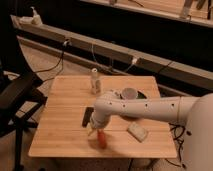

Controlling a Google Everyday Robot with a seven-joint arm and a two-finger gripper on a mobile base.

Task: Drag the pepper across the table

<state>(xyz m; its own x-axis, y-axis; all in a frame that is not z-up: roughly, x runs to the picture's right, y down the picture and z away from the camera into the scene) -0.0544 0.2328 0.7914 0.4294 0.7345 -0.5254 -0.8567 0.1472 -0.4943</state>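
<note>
The white arm (145, 107) is reaching in from the right across the wooden table (60, 135). Its hand (95, 128) is hanging low over the front part of the tabletop, a little left of the middle. The pepper (101, 139) — a small red-orange shape — is lying on the table right at the hand's lower end, close to the front edge. The two are appearing to touch, but I cannot tell how far the hand is open or whether it is gripping the pepper.

A flat black object (87, 116) is lying just beside the hand, on its far left side. A pale bottle (94, 81) is standing upright near the back edge, well apart from the pepper. Behind the arm a white cup (130, 93) is sitting on a dark plate (143, 94), both partly hidden by the arm. A pale rectangular block (137, 131) is lying to the right of the pepper, near the front edge.

A black office chair (20, 95) is standing at the table's left side, and cables (62, 55) are hanging from a long rail (165, 65) behind it.
</note>
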